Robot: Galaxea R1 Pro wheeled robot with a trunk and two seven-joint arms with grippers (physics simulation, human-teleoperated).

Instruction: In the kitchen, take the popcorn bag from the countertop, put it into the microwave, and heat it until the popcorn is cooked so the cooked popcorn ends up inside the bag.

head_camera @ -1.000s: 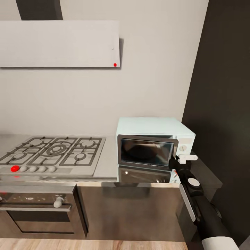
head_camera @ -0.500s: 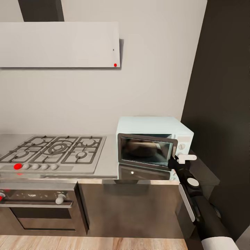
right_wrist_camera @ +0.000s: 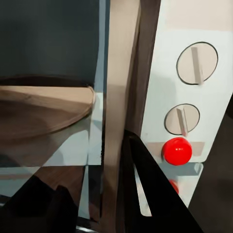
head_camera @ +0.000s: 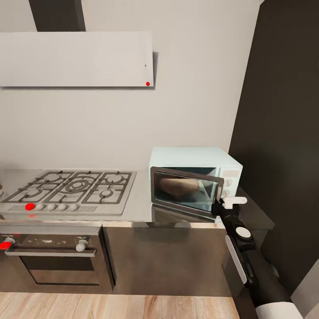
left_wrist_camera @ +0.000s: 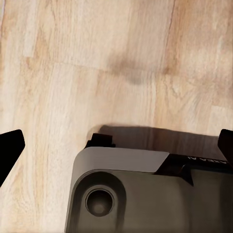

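Observation:
The pale mint-blue microwave (head_camera: 195, 159) stands on the grey countertop (head_camera: 139, 208), right of the hob. Its dark glass door (head_camera: 186, 190) is ajar, the free right edge swung out. Through the glass the tan turntable plate (head_camera: 178, 186) sits inside the microwave; it is also a brown shape (right_wrist_camera: 43, 111) in the right wrist view. My right gripper (head_camera: 223, 206) is at the door's free edge. There its dark fingers (right_wrist_camera: 150, 194) flank the door edge (right_wrist_camera: 119, 111), beside two knobs and a red button (right_wrist_camera: 177, 150). My left gripper (left_wrist_camera: 116, 148) hangs open over the wood floor.
A five-burner gas hob (head_camera: 73, 190) fills the left of the worktop, with a built-in oven (head_camera: 53, 261) below it. A flat grey range hood (head_camera: 75, 57) hangs above. A tall dark cabinet (head_camera: 283, 133) closes off the right side. My base (left_wrist_camera: 145, 194) is below the left gripper.
The whole view has shifted, so the camera moved. My right gripper stays at the door's free edge. The turntable plate now shows more clearly through the glass, where before there were dark reflections.

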